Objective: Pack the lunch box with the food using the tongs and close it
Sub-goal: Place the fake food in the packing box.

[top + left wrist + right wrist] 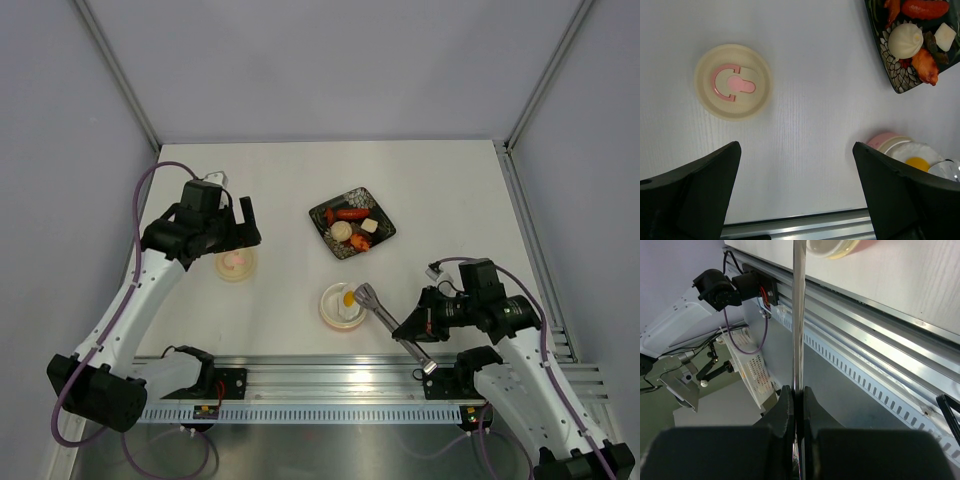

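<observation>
The lunch box (343, 306) is a cream tub with a pinkish rim, and a fried egg (348, 297) lies in it. Its lid (236, 264) lies flat on the table to the left. My left gripper (240, 232) hovers open high above the table and holds nothing. My right gripper (413, 326) is shut on the silvery tongs (390, 325), whose tips reach the egg. In the right wrist view the fingers (786, 405) pinch the tongs (798, 315). Sausage (351, 213), pale ball (341, 231), cube (369, 226) and an orange piece (360, 241) lie on the black tray (325, 213).
The aluminium rail (330, 368) runs along the table's near edge, under the tongs' joined end. Frame posts stand at the back corners. In the left wrist view the tray (896, 80) sits top right and the lunch box (885, 141) by the right finger.
</observation>
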Robot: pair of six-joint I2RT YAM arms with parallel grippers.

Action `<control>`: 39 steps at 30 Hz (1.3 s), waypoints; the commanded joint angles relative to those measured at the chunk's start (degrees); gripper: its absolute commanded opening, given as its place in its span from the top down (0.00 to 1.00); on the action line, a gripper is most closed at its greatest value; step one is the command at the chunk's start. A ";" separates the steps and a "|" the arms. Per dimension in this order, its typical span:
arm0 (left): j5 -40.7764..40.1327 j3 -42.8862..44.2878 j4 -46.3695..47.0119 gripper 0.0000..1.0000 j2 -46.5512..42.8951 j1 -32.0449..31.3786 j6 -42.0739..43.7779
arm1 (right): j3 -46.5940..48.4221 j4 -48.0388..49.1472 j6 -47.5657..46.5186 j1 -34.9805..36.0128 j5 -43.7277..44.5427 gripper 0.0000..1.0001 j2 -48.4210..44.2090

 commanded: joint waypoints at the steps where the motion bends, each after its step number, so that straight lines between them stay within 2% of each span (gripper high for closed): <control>1: -1.08 1.32 2.34 0.01 0.20 -0.26 -0.39 | 2.32 -2.36 -4.07 0.44 -2.74 1.00 1.32; 5: -0.99 1.41 2.52 0.01 0.29 -0.26 -0.39 | 1.97 -1.67 -4.60 0.62 -2.56 1.00 3.16; 29: -1.25 1.33 3.04 0.01 1.60 -0.26 0.23 | 2.41 16.61 0.94 3.51 2.97 1.00 16.09; 39: -0.99 0.89 3.40 0.01 1.69 -0.26 0.40 | 3.37 15.04 -0.20 5.01 3.24 0.98 18.46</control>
